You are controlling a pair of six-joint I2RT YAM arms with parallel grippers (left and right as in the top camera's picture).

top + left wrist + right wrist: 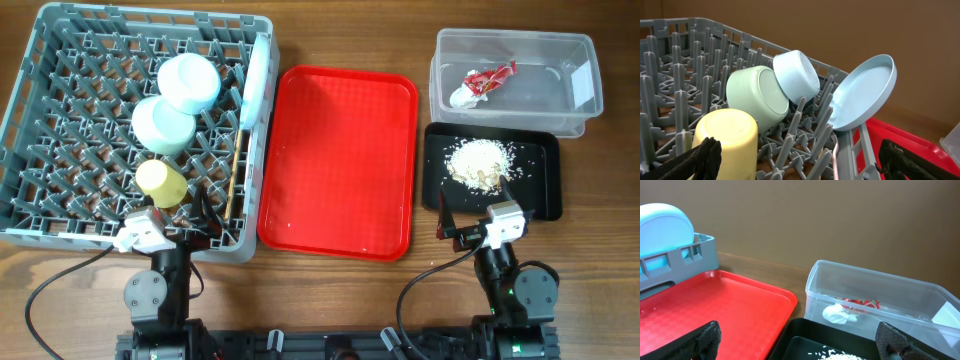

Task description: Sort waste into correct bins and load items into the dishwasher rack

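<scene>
**Dishes in the rack, trash in the bins**

At the table's left edge, the grey rack [70, 130] holds a yellow cup [161, 182], green bowl [163, 124], blue bowl [189, 82], chopsticks [235, 175] and a plate [257, 80] standing by its right wall. Right of the red tray [340, 160], the crumbs [480, 163] lie in the black tray [540, 190]. The wrapper [487, 80] lies in the clear tub [590, 85]. The left gripper [802, 160] and the right gripper [800, 342] are wide open, holding nothing.

red tray [340, 160] bare, rack [60, 120] right side crowded
</scene>
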